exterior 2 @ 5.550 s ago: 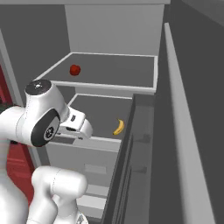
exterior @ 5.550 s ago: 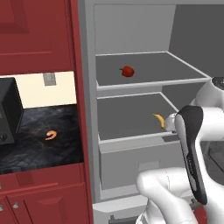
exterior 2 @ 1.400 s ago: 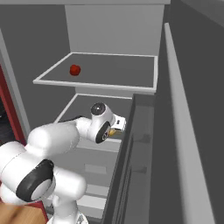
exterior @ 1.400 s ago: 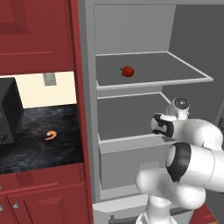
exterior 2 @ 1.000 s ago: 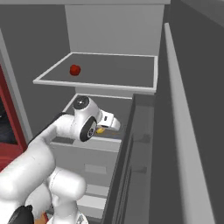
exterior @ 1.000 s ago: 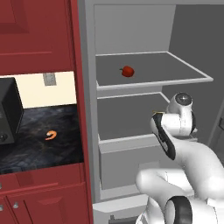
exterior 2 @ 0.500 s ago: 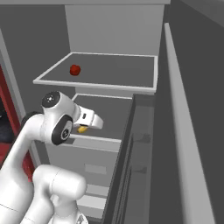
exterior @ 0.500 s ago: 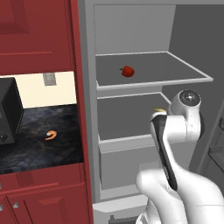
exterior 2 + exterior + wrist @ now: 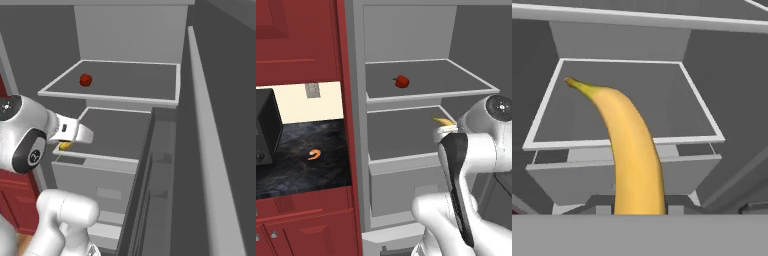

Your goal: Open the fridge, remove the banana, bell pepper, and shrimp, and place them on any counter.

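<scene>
The fridge (image 9: 406,35) stands open, its door (image 9: 200,150) swung out to the right. My gripper (image 9: 639,204) is shut on the base of the yellow banana (image 9: 632,145) and holds it in the air before the lower shelf (image 9: 627,107). From the right base view the banana (image 9: 65,146) peeks out under the white hand; in the left base view only the tip of the banana (image 9: 442,121) shows above the arm. On the upper shelf rests the red bell pepper (image 9: 401,81) (image 9: 85,79). The orange shrimp (image 9: 315,154) lies on the black counter (image 9: 301,170).
A black microwave (image 9: 263,132) stands at the counter's left end. Red cabinets (image 9: 301,35) hang above the counter and red drawers (image 9: 306,230) sit below it. A red panel (image 9: 348,125) separates the counter from the fridge. My own arm fills the space before the fridge's lower part.
The hand has drawn back out of the fridge and leftward with the banana in its grip. Bell pepper and shrimp stay where they were.
</scene>
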